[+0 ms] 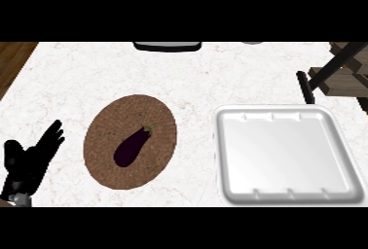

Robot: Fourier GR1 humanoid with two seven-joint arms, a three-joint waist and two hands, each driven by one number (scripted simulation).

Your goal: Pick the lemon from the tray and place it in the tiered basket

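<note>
A white tray (287, 154) lies on the counter at the right, and no lemon shows in it. At the far right edge stands the tiered basket (343, 73), a dark frame with wooden tiers, only partly in view. My left hand (27, 163) shows at the lower left with its fingers straight and pointing up, holding nothing. My right hand does not show anywhere in the head view. No lemon is visible in the view.
A purple eggplant (132, 146) lies on a round brown woven mat (131, 141) left of the tray. A dark and white object (167, 45) sits at the counter's far edge. Wooden floor (14, 56) shows past the counter's left edge.
</note>
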